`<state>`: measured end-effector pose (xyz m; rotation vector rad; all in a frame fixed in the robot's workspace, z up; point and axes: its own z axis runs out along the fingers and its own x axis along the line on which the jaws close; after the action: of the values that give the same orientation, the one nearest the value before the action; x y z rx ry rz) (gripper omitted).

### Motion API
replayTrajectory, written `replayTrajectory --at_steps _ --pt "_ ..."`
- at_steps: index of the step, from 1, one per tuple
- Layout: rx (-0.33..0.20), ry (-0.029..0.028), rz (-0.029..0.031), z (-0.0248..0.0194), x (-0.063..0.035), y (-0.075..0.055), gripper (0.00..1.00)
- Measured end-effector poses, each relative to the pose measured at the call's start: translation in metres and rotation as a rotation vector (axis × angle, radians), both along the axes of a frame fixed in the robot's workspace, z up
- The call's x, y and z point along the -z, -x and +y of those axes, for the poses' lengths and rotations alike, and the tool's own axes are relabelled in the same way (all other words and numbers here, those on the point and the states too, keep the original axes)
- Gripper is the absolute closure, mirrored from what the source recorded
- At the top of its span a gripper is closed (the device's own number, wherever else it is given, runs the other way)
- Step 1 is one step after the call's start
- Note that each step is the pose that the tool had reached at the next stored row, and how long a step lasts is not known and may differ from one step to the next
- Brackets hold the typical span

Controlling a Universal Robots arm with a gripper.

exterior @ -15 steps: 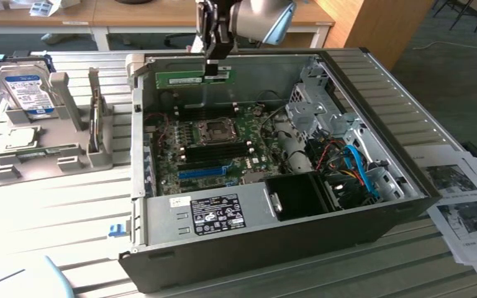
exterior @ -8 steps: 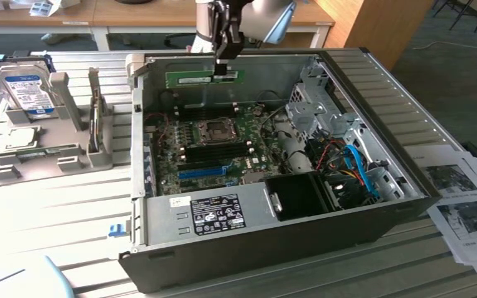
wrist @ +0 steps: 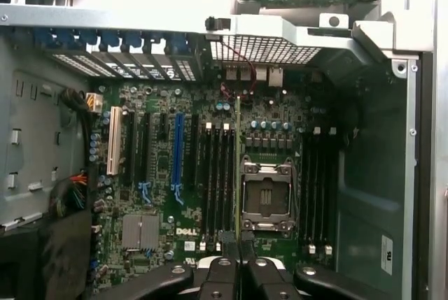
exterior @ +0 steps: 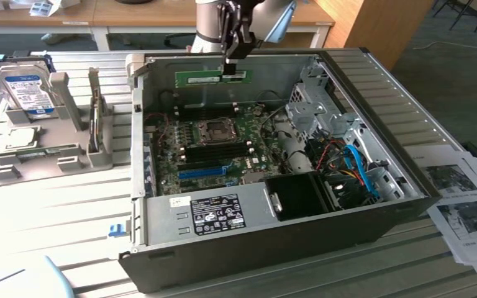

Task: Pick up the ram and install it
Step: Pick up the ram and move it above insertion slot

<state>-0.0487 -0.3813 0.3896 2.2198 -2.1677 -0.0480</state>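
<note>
Black two-finger gripper pinches the thin green ram stick by its top edge, held level inside the open grey computer case, clear of every wall and well above the long black plastic slots.

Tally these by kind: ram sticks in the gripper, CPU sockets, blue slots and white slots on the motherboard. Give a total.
ram held in the gripper: 1
CPU socket: 1
blue slot: 1
white slot: 1
Total: 4
</note>
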Motion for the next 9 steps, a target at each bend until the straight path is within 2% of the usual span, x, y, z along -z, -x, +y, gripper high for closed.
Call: replayTrajectory --at_steps 9 --pt "0.0 0.0 0.0 0.0001 0.0015 -0.0003 0.89"
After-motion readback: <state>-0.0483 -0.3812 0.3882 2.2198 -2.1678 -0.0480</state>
